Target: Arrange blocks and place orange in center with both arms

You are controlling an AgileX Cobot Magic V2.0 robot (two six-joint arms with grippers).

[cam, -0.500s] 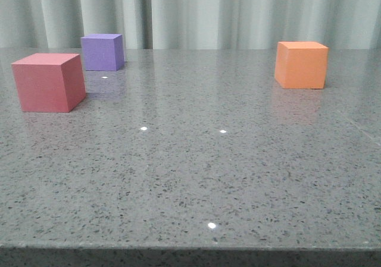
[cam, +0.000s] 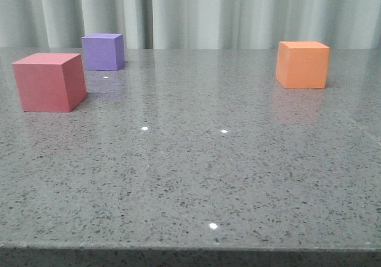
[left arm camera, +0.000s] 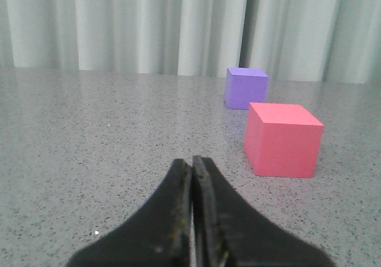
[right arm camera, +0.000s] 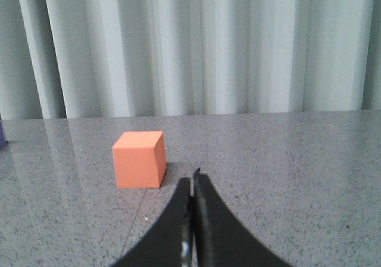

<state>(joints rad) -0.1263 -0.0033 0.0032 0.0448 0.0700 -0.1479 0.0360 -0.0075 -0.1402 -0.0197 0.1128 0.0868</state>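
Left pincer (left arm camera: 191, 178) with fingers pressed together, gripping nothing, low over the speckled grey desk (cam: 190, 178); right pincer (right arm camera: 192, 187) likewise closed and empty. Neither pincer appears in the front view. There the pinkish-red cube (cam: 50, 81) stands at the left edge of the frame, the purple cube (cam: 103, 51) just behind it toward the upper left, and the orange cube (cam: 302, 64) at the upper right, well apart from both. A pale pleated curtain (cam: 190, 11) fills the top.
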